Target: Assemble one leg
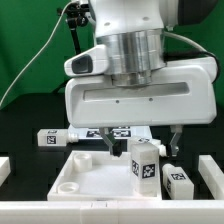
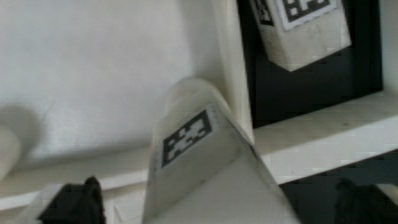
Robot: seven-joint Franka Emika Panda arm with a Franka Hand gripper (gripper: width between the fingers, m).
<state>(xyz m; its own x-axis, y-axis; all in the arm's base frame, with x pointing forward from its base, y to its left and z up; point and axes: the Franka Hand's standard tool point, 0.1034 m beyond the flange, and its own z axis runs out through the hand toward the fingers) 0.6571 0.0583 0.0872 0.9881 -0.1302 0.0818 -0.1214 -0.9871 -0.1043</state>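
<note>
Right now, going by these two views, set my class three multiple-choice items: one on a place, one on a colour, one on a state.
1. Where does the upright leg stand?
A on the tabletop
B on the marker board
C lifted in the air

2. What colour is the table around the tabletop?
A green
B black
C white

3. How is the hand?
A shut on the leg
B shut on the tabletop's rim
C open

Answers:
1 A, its base rests within the tabletop's rim.
2 B, the bare surface beside the tabletop is black.
3 C, the fingers stand apart on either side of the leg, with gaps showing.
</note>
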